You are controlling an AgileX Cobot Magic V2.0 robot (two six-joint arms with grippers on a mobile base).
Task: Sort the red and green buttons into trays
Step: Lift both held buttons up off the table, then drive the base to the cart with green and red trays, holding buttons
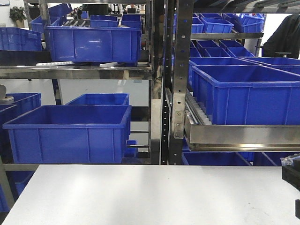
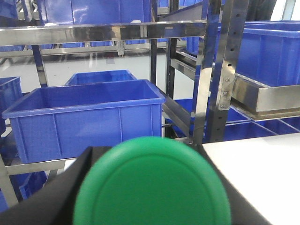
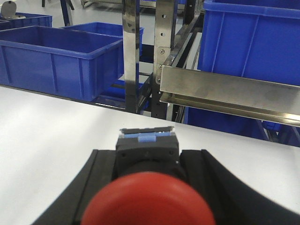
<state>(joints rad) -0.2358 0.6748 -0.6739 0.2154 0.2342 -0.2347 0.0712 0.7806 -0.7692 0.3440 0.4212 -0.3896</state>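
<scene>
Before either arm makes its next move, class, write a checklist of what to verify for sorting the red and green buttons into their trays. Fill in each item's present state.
1. Green button in left jaws: ok. Its cap sits between them, though the body is hidden.
2. Red button in right jaws: ok. Its black body sits between them.
3. Both trays in sight: not ok. No view shows either.
4. White table free ahead: ok in the front view. Its right edge is cut off.
5. Clearance to the steel rack holding blue crates: cannot tell.
</scene>
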